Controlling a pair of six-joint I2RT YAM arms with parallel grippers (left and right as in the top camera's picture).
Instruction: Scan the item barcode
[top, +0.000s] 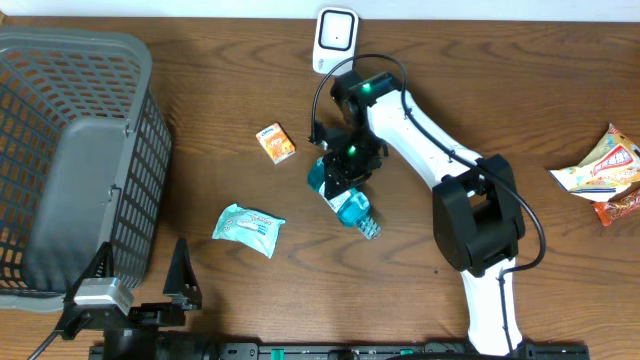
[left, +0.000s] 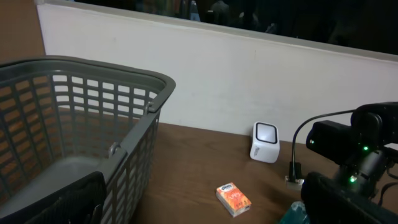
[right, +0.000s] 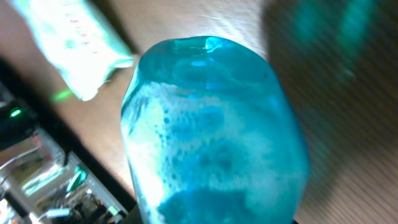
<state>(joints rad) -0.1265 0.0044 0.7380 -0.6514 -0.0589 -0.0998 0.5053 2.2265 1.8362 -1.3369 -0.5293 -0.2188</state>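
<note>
I am pinching the teal bottle (right: 211, 124) in my right pincer (top: 346, 172), jaws pressed onto it, over the middle of the table (top: 500, 90). My left pincer (top: 140, 278) is hanging spread wide beside the basket (top: 60, 60). I am judging this the presenting step. Next I am needing to turn the bottle's barcode, unseen here, toward the white scanner (top: 337, 38) beyond.

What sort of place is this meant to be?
Probably a mock shop checkout on a brown wooden table: a grey plastic mesh shopping basket, a small white barcode scanner by the wall, and packaged goods such as a small orange box and a translucent teal bottle.
</note>
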